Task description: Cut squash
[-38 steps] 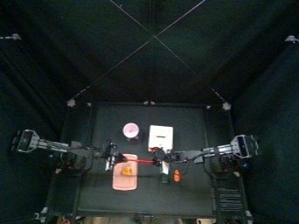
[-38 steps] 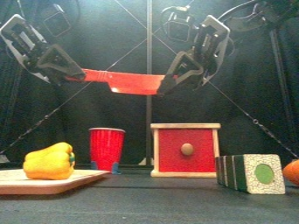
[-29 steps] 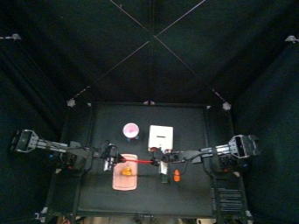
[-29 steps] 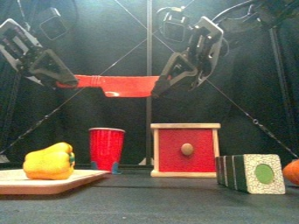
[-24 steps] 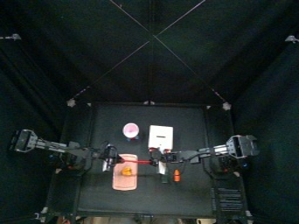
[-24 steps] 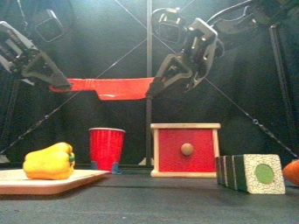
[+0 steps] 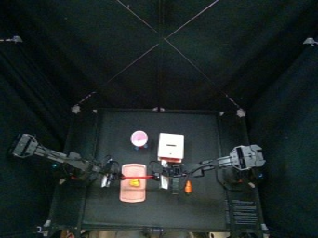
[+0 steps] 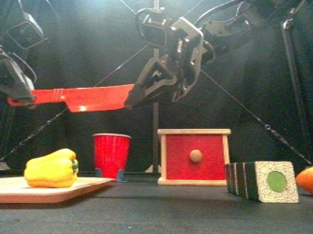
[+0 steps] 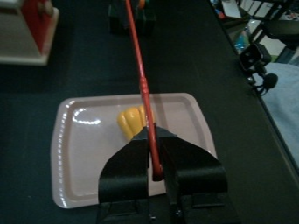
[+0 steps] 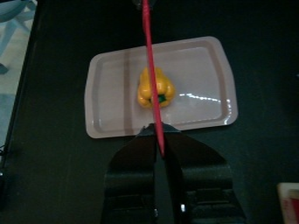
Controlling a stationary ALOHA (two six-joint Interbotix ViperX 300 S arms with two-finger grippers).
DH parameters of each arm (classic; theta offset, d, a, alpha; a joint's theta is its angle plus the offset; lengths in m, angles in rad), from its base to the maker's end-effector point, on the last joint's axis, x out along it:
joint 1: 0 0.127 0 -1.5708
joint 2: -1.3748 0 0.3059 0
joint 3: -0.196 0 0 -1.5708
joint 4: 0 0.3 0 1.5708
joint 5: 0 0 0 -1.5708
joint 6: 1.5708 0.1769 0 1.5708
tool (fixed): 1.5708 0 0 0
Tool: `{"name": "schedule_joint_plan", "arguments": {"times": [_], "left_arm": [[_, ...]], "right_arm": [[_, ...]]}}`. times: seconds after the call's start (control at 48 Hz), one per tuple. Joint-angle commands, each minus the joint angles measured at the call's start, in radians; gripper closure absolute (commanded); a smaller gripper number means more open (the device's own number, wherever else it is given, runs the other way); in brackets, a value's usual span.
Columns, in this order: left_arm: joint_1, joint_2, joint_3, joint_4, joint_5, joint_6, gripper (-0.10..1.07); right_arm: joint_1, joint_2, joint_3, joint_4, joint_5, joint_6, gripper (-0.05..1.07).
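Observation:
A yellow squash [image 8: 51,169] lies on a pale cutting board [image 8: 88,186] at the front left. High above it hangs a red knife [image 8: 83,95], roughly level, held at both ends. My left gripper [image 8: 13,93] is shut on its left end and my right gripper [image 8: 137,90] on its right end. In the left wrist view the knife [image 9: 139,79] runs out from my left gripper [image 9: 152,164] across the squash [image 9: 132,123] and board [image 9: 82,153]. The right wrist view shows my right gripper [image 10: 159,140] on the knife [image 10: 149,61], above the squash [image 10: 153,88] and board [image 10: 111,118].
A red cup [image 8: 112,154] stands behind the board. A red box in a wooden frame [image 8: 195,156] is at the middle, a striped block with a green dot [image 8: 263,180] to its right, and an orange object [image 8: 306,179] at the right edge.
Both arms have carried the knife to the left, and it now hangs over the board and squash. The grips have not changed.

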Motion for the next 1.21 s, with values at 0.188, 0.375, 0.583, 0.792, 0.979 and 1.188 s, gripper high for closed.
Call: {"name": "schedule_joint_plan", "arguments": {"times": [0.188,0.375,0.583,0.792,0.979,1.188], "left_arm": [[-0.063,0.081,-0.011,-0.081,-0.009,0.006,0.59],[-0.067,0.089,-0.005,-0.083,0.005,0.006,0.59],[-0.067,0.069,0.002,-0.087,0.057,0.005,0.59],[-0.067,0.066,0.005,-0.087,0.064,0.005,0.59],[-0.067,0.064,0.005,-0.084,0.066,0.005,0.59],[-0.066,0.043,0.005,-0.075,0.066,0.006,0.59]], "right_arm": [[0.000,0.052,-0.080,-0.002,0.014,-0.003,0.69],[-0.005,0.097,-0.121,-0.002,0.021,-0.003,0.69],[-0.005,0.137,-0.160,-0.002,0.037,-0.003,0.69],[-0.006,0.164,-0.187,-0.002,0.049,-0.003,0.69],[-0.009,0.170,-0.201,-0.008,0.049,-0.003,0.69],[-0.012,0.167,-0.202,-0.011,0.049,-0.003,0.69]]}}
